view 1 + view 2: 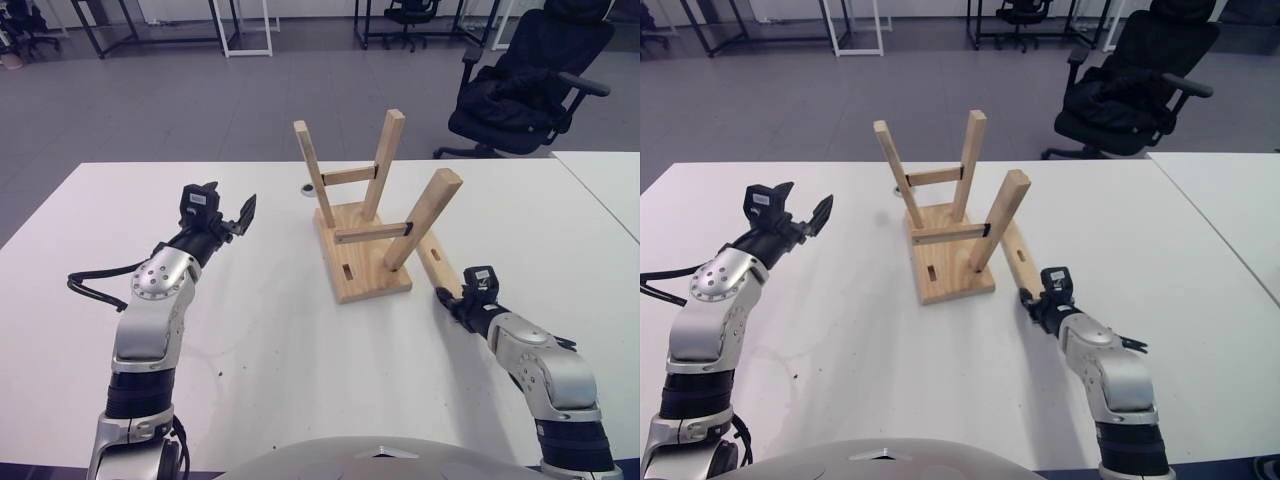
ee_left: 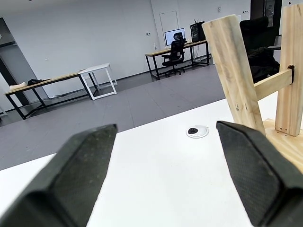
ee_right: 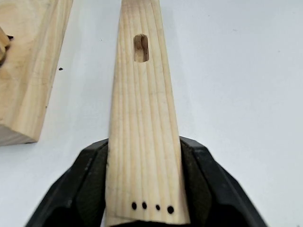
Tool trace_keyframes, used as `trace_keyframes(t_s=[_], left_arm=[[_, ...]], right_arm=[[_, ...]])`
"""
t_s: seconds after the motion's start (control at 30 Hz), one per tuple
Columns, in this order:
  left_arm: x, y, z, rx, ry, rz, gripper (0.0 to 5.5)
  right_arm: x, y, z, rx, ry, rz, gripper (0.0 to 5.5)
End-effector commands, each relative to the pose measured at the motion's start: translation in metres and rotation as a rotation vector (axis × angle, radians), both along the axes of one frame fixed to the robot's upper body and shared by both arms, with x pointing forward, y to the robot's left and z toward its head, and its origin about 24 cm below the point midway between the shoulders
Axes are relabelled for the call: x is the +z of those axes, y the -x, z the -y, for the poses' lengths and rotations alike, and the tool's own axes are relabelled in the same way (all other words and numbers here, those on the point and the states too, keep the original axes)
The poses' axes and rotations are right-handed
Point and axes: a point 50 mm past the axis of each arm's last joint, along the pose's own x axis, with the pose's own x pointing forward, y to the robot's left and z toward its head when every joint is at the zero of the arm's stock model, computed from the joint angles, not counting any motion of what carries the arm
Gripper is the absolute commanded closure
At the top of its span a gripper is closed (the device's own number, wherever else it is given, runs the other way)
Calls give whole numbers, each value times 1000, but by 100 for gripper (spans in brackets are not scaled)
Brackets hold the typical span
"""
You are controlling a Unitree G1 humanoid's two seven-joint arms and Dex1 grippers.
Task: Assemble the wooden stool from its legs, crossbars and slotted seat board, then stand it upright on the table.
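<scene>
**Fitting the fourth leg.** My right gripper is closed around the near end of the loose leg, which lies flat on the table just beside the upturned seat board. On that board three legs stand, two of them joined by one crossbar, the third holding another crossbar whose left end is free. My left gripper hangs wide open and empty above the table, to the left of the stool. Next, I judge, the leg must be lifted, turned upright and pressed into the board's vacant corner, probably with the left gripper steadying the board.
</scene>
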Motion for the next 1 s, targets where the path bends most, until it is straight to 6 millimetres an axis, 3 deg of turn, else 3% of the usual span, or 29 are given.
trace_keyframes(t_s=[0.03, 0.17, 0.23, 0.3, 0.37, 0.4, 0.47, 0.53, 0.67, 1.0], left_arm=[[4, -4, 4, -4, 5, 12, 165], [26, -9, 13, -47, 108, 70, 165], [70, -18, 42, -254, 421, 146, 165], [105, -23, 71, -491, 654, 155, 165], [116, -24, 79, -576, 720, 133, 165], [131, -23, 89, -671, 771, 135, 165], [153, -16, 104, -822, 847, 135, 165], [163, -12, 108, -882, 879, 131, 165], [180, -5, 104, -929, 960, 166, 183], [166, -5, 90, -878, 960, 157, 347]], right_arm=[[9, -11, 4, -54, -13, 86, 343], [47, -34, 22, -166, 29, 367, 343], [94, -48, 23, -49, 154, 630, 343], [142, -57, 8, 130, 249, 868, 343], [162, -60, 1, 204, 277, 959, 343], [186, -60, -12, 291, 294, 1063, 343], [215, -54, -36, 463, 370, 1206, 343], [221, -48, -50, 570, 414, 1259, 343], [214, -41, -65, 727, 452, 1271, 343], [199, -35, -61, 749, 292, 1212, 343]])
